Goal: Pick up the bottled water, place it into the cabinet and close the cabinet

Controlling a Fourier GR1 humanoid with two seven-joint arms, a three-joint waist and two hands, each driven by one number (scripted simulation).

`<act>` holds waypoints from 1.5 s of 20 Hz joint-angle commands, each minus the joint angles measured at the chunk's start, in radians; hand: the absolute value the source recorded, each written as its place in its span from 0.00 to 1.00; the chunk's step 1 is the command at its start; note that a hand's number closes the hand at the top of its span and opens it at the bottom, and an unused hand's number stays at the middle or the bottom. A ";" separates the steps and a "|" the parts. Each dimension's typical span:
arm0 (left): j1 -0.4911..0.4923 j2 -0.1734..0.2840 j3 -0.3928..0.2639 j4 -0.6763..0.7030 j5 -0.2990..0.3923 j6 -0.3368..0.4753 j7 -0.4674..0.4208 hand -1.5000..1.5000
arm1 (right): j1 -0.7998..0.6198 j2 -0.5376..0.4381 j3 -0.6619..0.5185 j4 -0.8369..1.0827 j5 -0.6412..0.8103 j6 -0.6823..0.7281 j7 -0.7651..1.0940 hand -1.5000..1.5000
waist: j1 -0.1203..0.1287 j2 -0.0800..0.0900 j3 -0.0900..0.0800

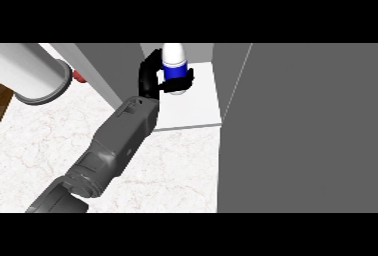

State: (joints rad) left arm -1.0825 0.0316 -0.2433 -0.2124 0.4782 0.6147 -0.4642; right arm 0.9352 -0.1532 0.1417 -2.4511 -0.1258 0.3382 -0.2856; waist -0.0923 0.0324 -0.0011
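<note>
Marble bench (170, 170) | forearm stretched into cabinet (199, 100) | hand (159, 80) curled round upright bottled water (174, 62) over cabinet shelf

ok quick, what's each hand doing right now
Left hand: curled round the water bottle, holding it inside the cabinet.
Right hand: not in view.

a pale veined marble counter (177, 170) meets grey panels (303, 130), with brown floor (4, 102) at left.
</note>
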 commanded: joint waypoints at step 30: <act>-0.098 -0.027 0.109 -0.007 0.020 -0.286 -0.219 0.00 | 0.116 0.002 0.033 -0.159 -0.090 0.045 0.079 0.00 | 0.058 -0.027 0.000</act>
State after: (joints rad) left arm -1.1832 0.0184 -0.1441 -0.1978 0.4958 0.3575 -0.6858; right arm 0.9886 -0.1428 0.1668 -2.4468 -0.1601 0.3989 -0.2937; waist -0.0556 0.0140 -0.0012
